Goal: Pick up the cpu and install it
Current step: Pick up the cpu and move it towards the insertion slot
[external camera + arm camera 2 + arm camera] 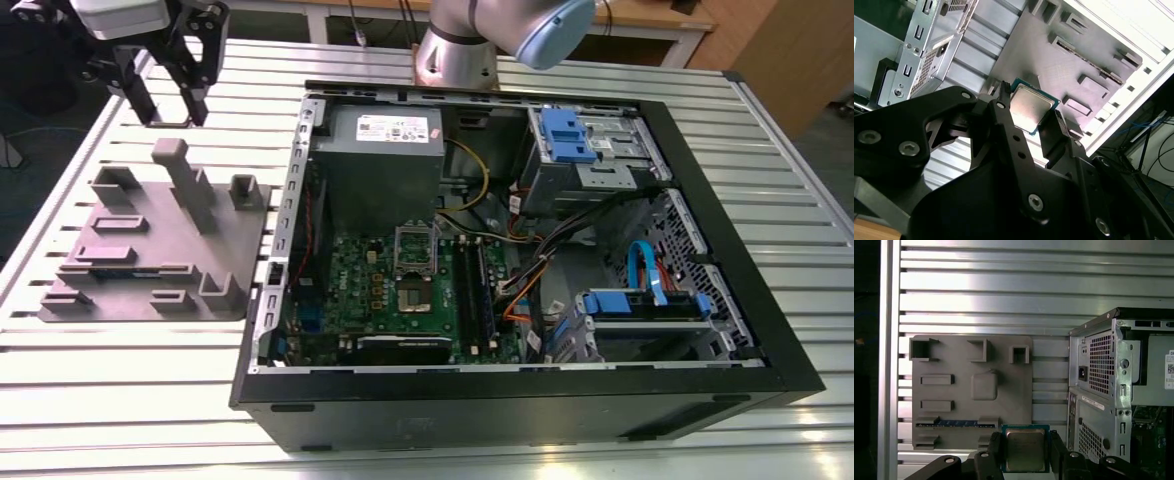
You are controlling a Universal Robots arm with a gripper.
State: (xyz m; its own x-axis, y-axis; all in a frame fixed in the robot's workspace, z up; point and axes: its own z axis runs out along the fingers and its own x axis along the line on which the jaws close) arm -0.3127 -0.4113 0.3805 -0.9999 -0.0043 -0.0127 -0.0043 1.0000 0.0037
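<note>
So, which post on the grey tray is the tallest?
The slim post near the tray's middle; it stands well above every low block around it.

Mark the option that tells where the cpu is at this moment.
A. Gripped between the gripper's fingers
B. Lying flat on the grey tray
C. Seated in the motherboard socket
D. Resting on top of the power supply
A: in both wrist views the cpu sits clamped between the fingers of the gripper, held off the grey tray and outside the computer case.
</note>
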